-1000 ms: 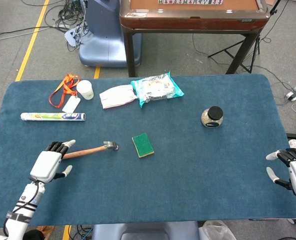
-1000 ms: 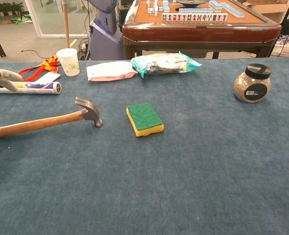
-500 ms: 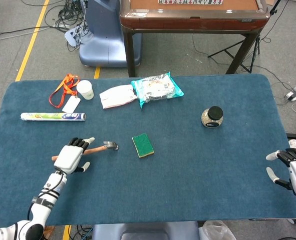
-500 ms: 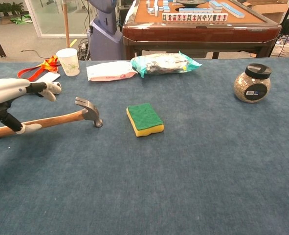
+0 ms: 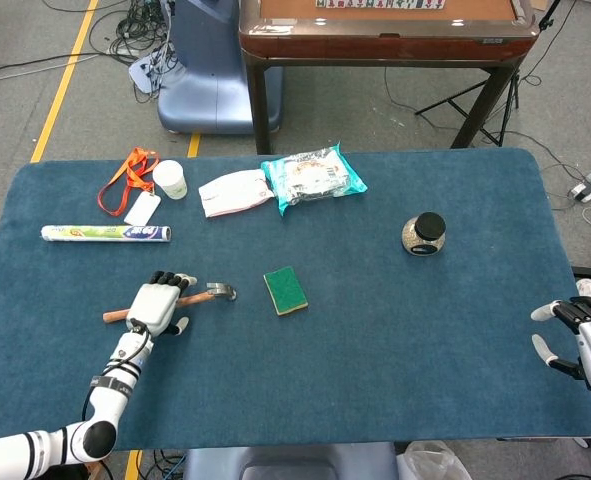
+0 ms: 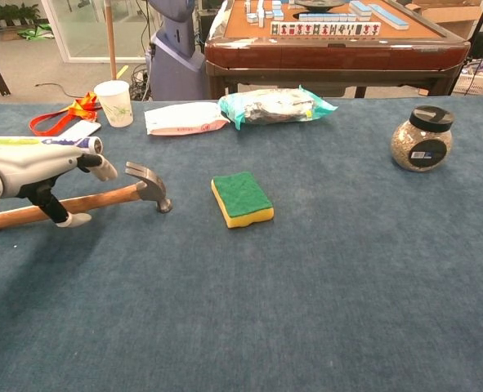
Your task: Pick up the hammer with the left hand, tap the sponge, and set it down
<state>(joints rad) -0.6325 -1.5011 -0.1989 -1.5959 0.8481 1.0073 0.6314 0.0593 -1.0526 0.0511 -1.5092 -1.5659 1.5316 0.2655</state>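
Left hand (image 5: 157,305) over the wooden handle of the hammer (image 5: 210,293), fingers spread, thumb down beside the handle; nothing held. Hammer flat on the table (image 5: 395,340), head toward 3 o'clock. Sponge (image 5: 286,290) at 3 o'clock of the hammer head, near but apart. Right hand (image 5: 585,345) at the table's right edge, fingers apart, holding nothing.

L hand (image 5: 158,304) fingers spread; R hand (image 5: 583,342) idle, uncurled.
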